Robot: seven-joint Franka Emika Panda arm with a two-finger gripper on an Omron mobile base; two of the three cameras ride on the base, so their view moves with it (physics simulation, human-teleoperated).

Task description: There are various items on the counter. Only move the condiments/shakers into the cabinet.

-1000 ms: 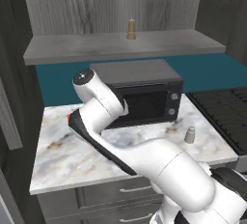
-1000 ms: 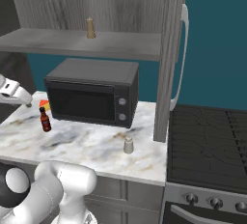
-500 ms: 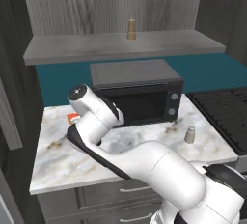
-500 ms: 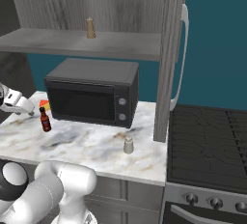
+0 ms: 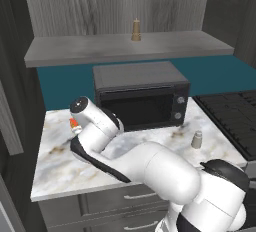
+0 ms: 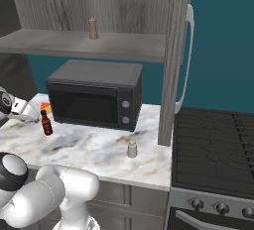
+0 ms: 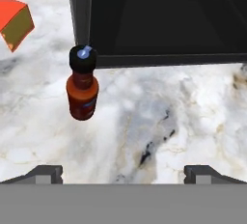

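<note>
No text can be read; the sauce bottle (image 7: 82,91) carries only a blurred blue label.

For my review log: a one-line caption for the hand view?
Open gripper above marbled counter, sauce bottle ahead left, beside microwave.

I see a counter (image 7: 193,117) of polished marbled stone, white veined with brown. The bottle (image 7: 82,91) looks like glossy dark red plastic or glass under a matt black cap. The microwave (image 6: 94,97) is matt black. The cabinet (image 5: 125,48) is grey wood grain, dull. The arm (image 5: 150,163) is smooth glossy white.
</note>
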